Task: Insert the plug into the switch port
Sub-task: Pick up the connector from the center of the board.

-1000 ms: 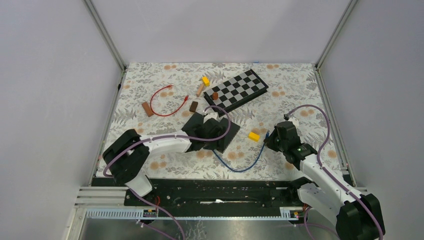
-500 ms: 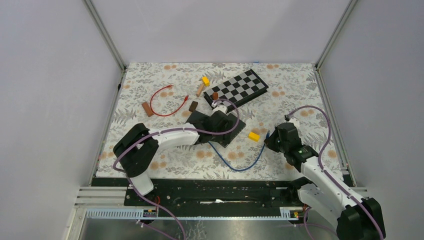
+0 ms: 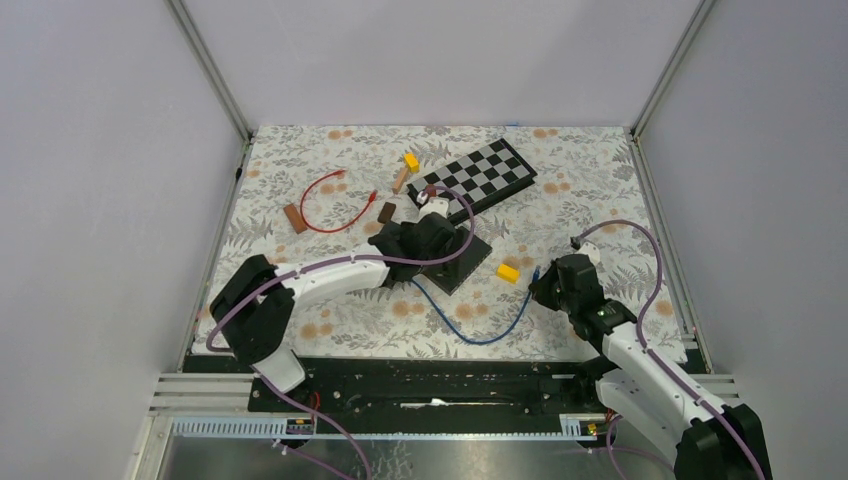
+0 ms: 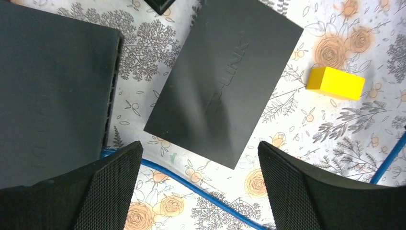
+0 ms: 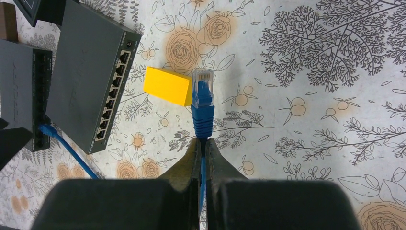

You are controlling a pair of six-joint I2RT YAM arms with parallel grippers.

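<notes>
The tablecloth is showing grey foliage and orange roses on white. The plug is showing blue with a clear tip, its cable matching. The switch is looking matte dark grey, and a yellow block is glowing at its three o'clock. Toward twelve o'clock a checkerboard is displaying black and white squares; at ten o'clock a wire is showing red.

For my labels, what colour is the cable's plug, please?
Blue plug, clear tip; right wrist view.
</notes>
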